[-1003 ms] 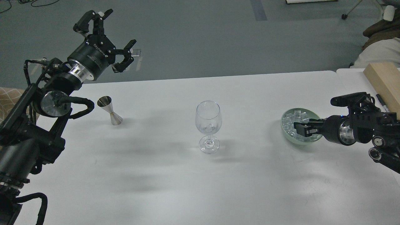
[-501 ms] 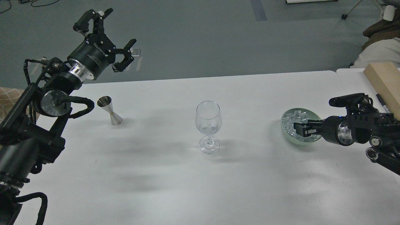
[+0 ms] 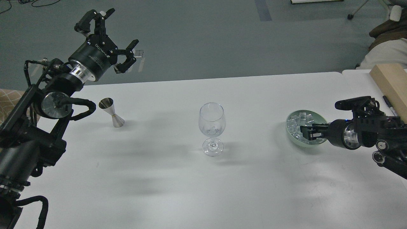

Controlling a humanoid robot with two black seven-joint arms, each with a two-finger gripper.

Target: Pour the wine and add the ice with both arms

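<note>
The right gripper (image 3: 306, 132) is reaching into the bowl (image 3: 291, 122) of ice (image 3: 299, 122) on the surface (image 3: 178, 187), its fingers closed or nearly so; whether it is gripping a cube cannot be told. The left gripper (image 3: 109, 38) is hanging spread wide, empty, above the jigger (image 3: 112, 113). A slick cube may be slipping free before reaching the wine glass (image 3: 212, 127).

A white table (image 3: 178, 190) fills the lower frame under soft light, with faint shadows. Behind it, grey-green floor (image 3: 206, 38). A wooden block (image 3: 389, 83) at right edge; black cables (image 3: 19, 3) upper left.
</note>
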